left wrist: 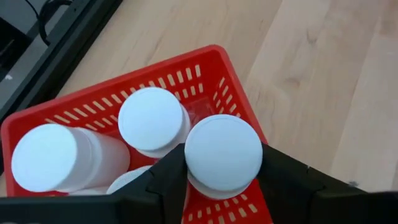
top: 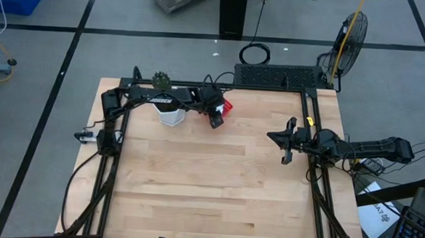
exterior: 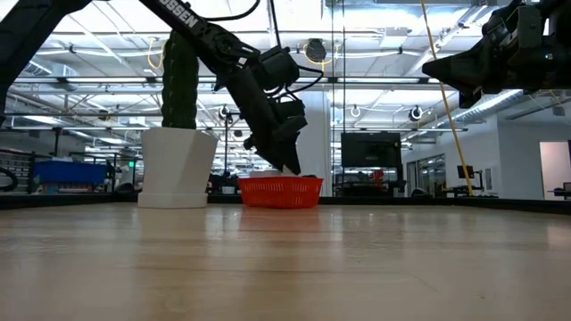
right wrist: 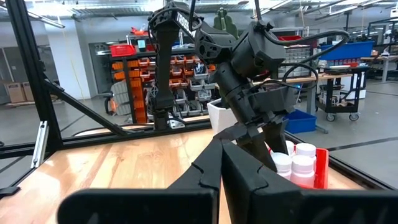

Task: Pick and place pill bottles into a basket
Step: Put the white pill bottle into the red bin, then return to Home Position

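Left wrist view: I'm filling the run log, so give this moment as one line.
left gripper: around pill bottle, over red basket | other bottles in basket | right gripper: waiting, shut

Cactus pot (top: 171, 115) crowding basket (top: 226, 107)

White hexagonal cactus pot (top: 171, 116) standing upright near the far edge of my pale wooden table (top: 209, 184), green cactus (exterior: 179, 82) rising from it, round fan (top: 352, 33) on the floor beyond the table's corner
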Motion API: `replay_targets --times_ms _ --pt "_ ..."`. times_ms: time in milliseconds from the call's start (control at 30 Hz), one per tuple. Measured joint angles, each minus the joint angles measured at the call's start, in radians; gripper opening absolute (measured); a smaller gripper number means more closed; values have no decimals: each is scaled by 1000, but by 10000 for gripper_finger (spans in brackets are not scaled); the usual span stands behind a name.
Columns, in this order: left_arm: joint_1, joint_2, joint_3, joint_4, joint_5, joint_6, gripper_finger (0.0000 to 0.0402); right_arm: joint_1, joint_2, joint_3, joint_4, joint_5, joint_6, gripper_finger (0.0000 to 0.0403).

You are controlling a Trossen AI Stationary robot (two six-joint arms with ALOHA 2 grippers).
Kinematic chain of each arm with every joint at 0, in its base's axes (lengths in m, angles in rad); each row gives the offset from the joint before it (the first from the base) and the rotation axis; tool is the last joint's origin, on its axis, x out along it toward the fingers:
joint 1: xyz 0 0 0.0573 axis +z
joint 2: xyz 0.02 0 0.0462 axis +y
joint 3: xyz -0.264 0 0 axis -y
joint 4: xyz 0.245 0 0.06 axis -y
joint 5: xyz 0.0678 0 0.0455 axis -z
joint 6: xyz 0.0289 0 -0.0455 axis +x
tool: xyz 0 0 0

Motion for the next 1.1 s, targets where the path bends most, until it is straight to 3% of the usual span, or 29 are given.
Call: replay_targets --times_ms 233,467,900,1100 --pt "-1 0 0 0 -1 -27 231 0 0 0 0 0 0 4" --pt "-2 0 0 -4 -1 -29 247 0 0 0 0 0 0 4" --pt "-13 -98 0 -49 5 -34 209 0 0 0 0 0 0 4" --pt "-83 -137 0 -71 66 -73 159 0 0 0 0 0 0 4"
